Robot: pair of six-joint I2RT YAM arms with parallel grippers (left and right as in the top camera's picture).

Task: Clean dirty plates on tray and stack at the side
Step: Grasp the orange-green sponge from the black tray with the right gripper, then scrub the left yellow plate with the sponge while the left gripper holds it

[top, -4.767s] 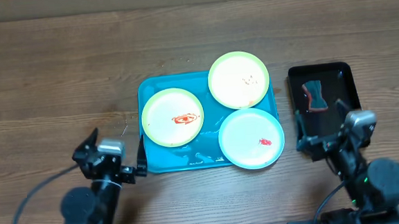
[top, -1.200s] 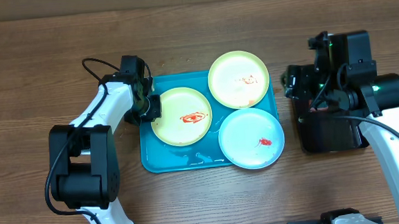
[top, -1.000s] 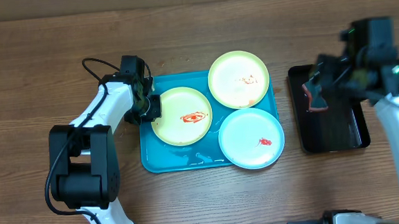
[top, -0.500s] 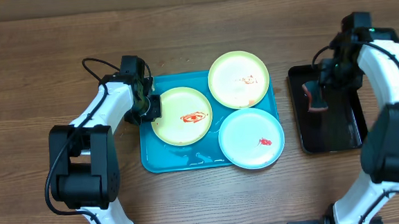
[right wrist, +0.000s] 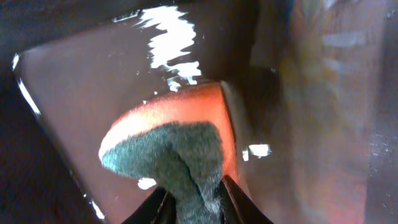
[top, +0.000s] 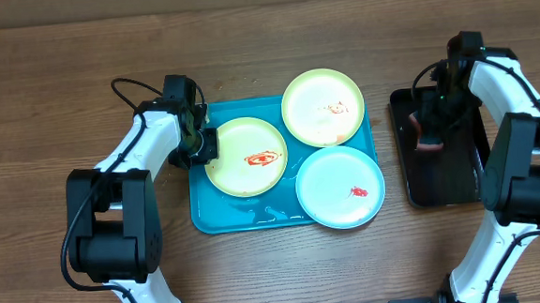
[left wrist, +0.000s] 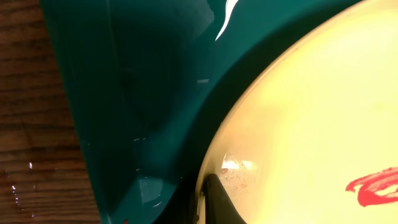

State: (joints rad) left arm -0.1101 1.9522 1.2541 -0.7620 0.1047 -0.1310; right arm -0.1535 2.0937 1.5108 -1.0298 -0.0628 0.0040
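Smeared yellow-green plate [top: 244,158] lies on the tray [top: 255,216], its rim right under the left gripper [top: 201,146]. We see one finger [left wrist: 217,196] on each side of the rim, pinching it. Right gripper [top: 434,123], well apart, pinches a sponge [right wrist: 174,143] over the black tray [top: 445,178].

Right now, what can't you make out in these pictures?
Left jaws: overhead, the wrist covers them; left wrist view does show both fingertips, with the smeared yellow plate's rim between them.
Black tray: right wrist view blurs its right side.
Sponge: lower end hidden between the right jaws.
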